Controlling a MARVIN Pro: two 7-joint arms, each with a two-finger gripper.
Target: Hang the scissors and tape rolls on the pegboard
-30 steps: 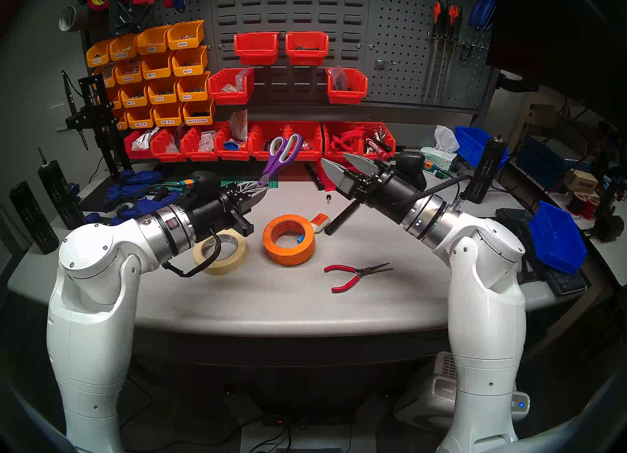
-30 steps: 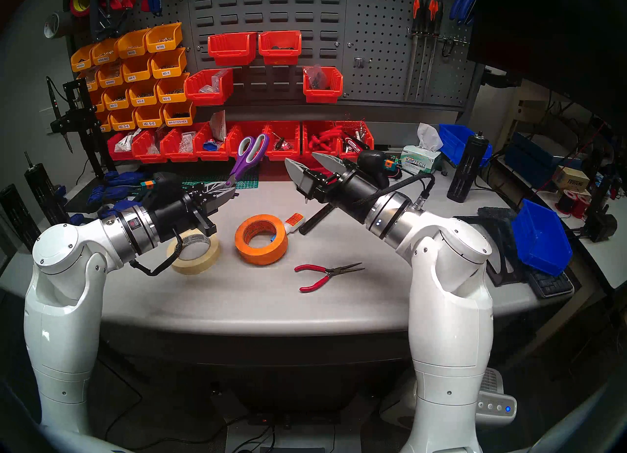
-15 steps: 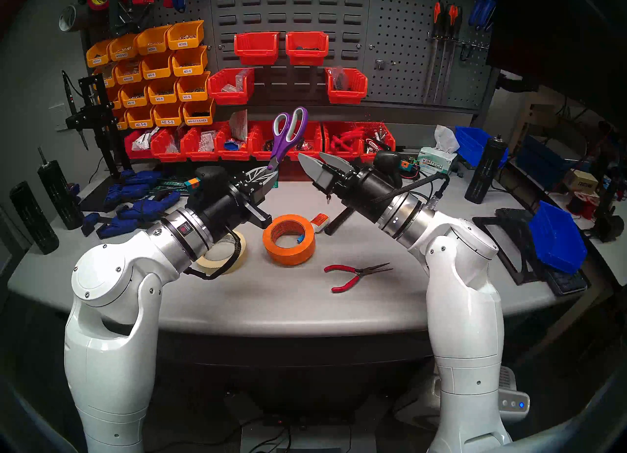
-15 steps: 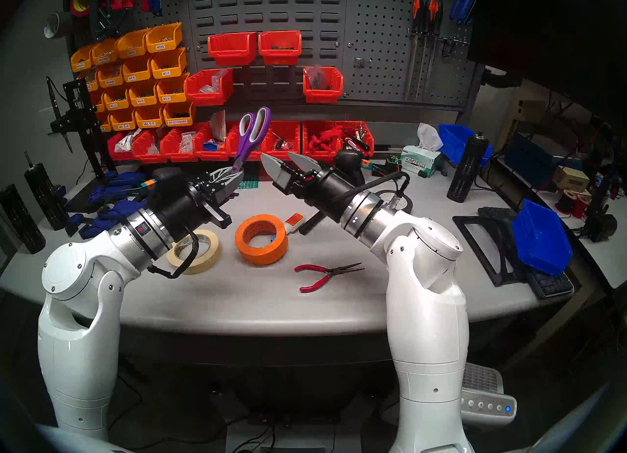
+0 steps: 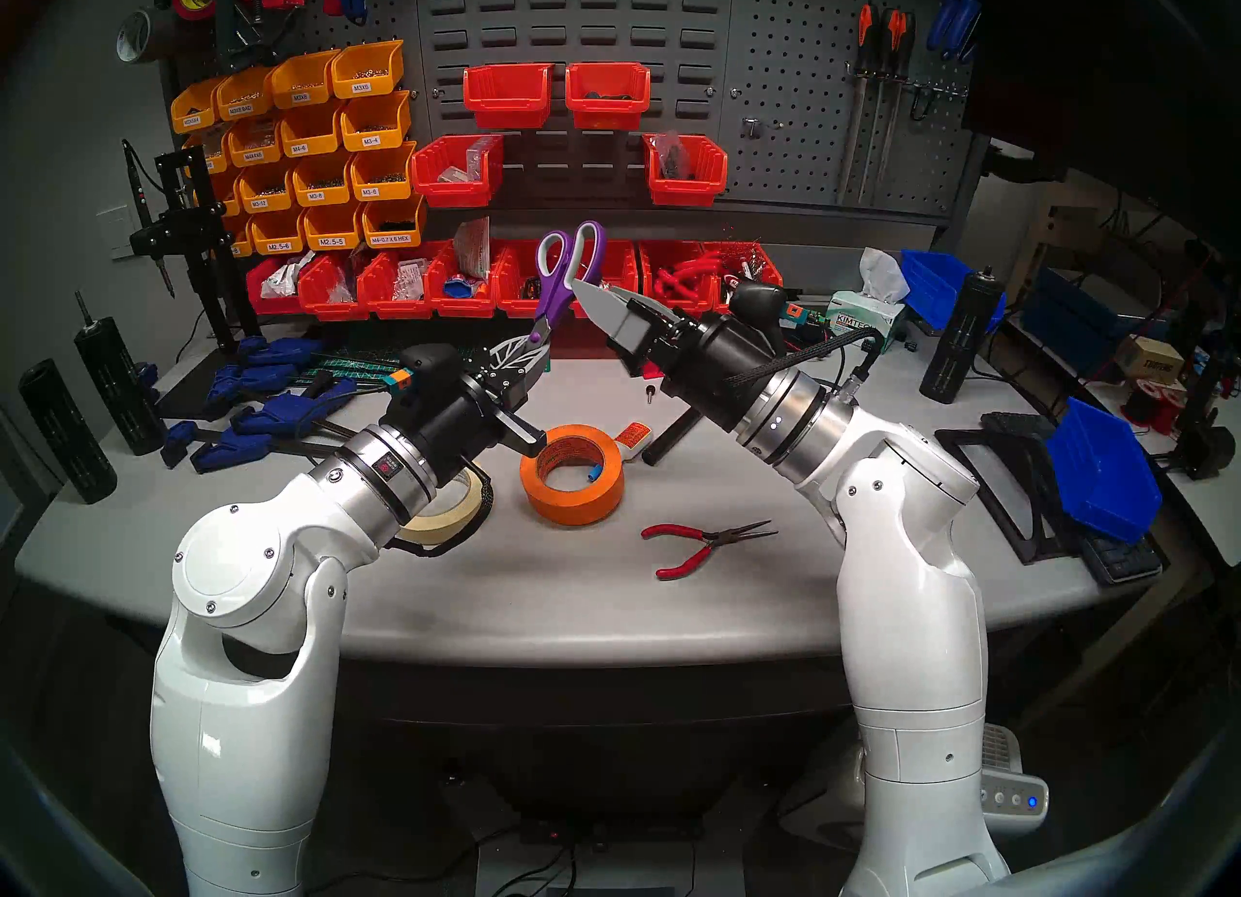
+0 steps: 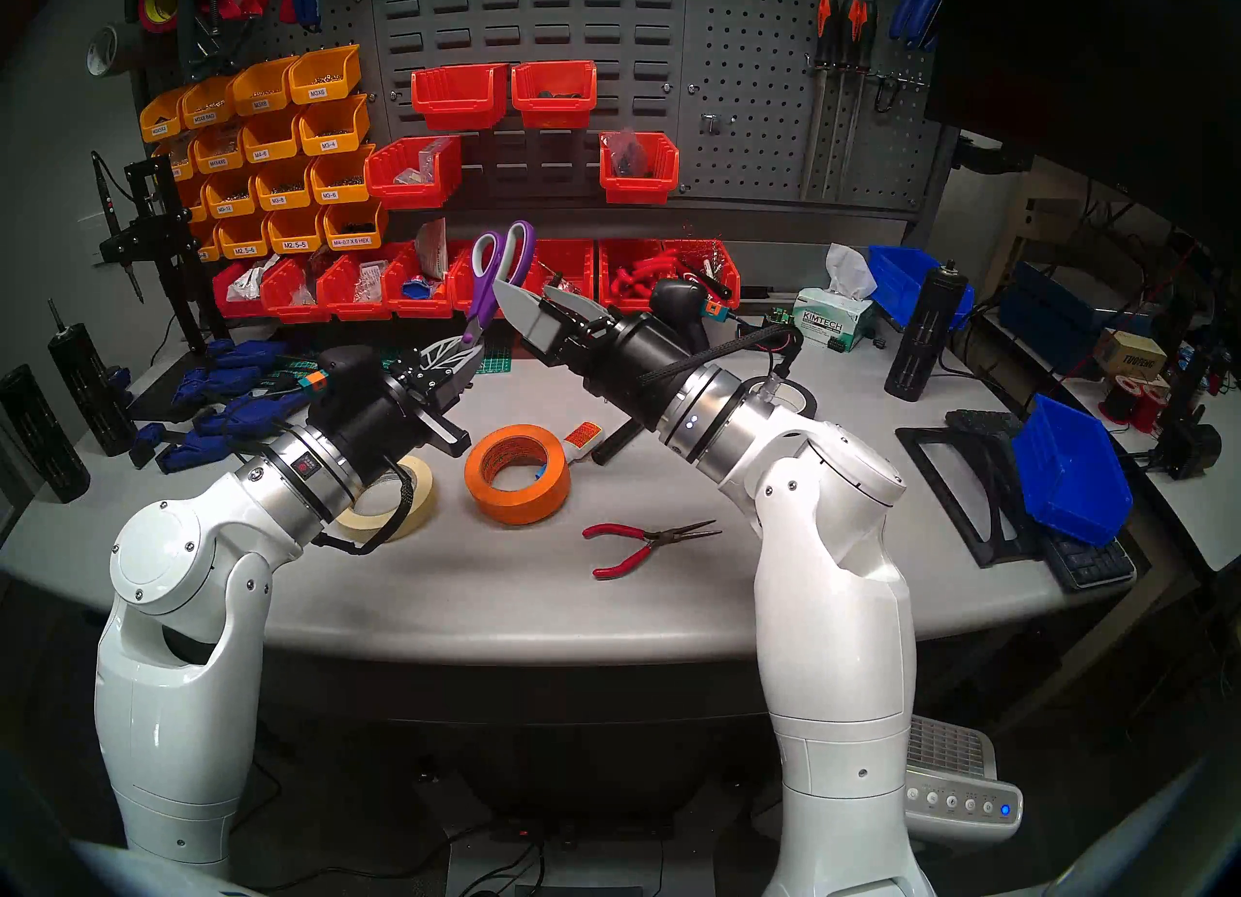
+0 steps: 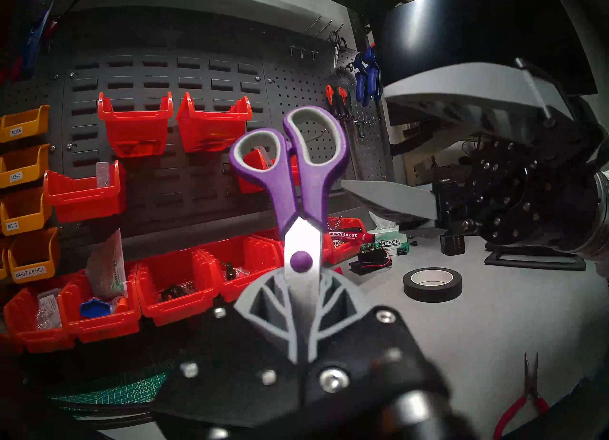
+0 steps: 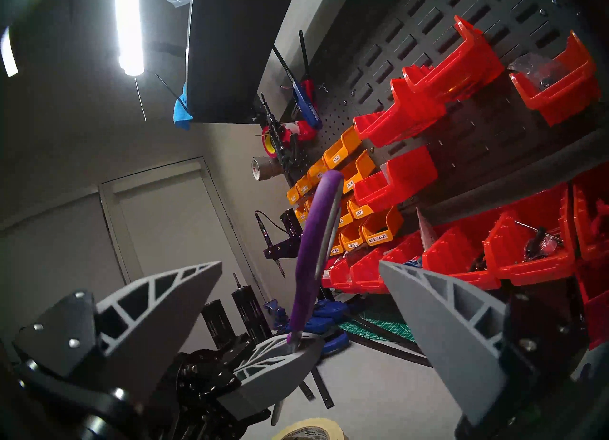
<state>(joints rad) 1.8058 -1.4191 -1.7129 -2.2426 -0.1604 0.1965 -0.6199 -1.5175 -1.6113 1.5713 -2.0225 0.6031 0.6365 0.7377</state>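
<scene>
My left gripper [image 5: 534,355] is clamped on the blades of the scissors [image 5: 567,274], holding them up over the back of the table [image 5: 470,600], purple-and-grey loop handles on top, blades down between my fingers. Left wrist view: blades pinched just below the purple pivot, handles upright in front of the red bins [image 7: 184,284].

My right gripper [image 5: 608,298] has its jaws spread wide, nothing in them. It points up and toward the scissors. In the head view one grey fingertip [image 5: 583,290] sits just beside the handle shank; can't tell if it touches. Right wrist view: the scissors, edge-on, stand between my two open fingers but farther out than them.

Orange tape roll [image 5: 572,474] lies flat on the table, centre. Cream tape roll [image 5: 446,506] lies flat to its left, partly hidden under my left wrist. Red-handled pliers [image 5: 705,543] lie nearer the front edge. Pegboard [image 5: 799,70] is on the back wall at upper right, with tools on its hooks.
</scene>
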